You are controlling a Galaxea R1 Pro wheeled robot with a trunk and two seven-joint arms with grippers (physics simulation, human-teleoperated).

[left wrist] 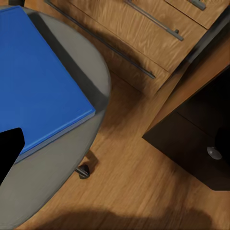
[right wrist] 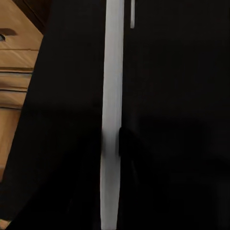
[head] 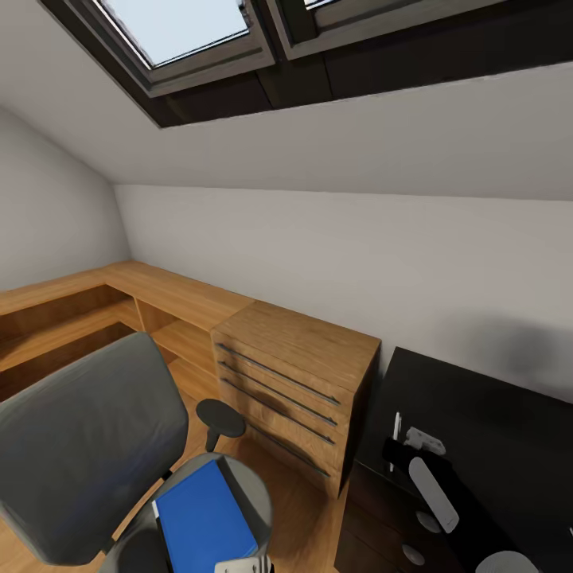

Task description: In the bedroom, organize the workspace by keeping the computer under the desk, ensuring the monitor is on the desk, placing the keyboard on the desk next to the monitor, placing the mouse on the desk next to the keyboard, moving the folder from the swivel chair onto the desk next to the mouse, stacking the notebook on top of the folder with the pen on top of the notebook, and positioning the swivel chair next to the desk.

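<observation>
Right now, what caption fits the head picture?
Blue folder lying on the grey swivel chair beside the black desk.

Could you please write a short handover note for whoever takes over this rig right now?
Grippers: the left gripper hovers at the near end of the folder; I cannot tell how its jaws stand. The right one is above the desk; its jaws are closed on a slim white pen.
Things: the blue folder lies flat on the swivel chair seat. The chair stands left of the black desk, beside a wooden drawer chest. The slim white pen is held above the desk.
Done: nothing confirmed from these views.
Left: move the folder to the desk, stack notebook and pen, check the other items, position the chair.
</observation>
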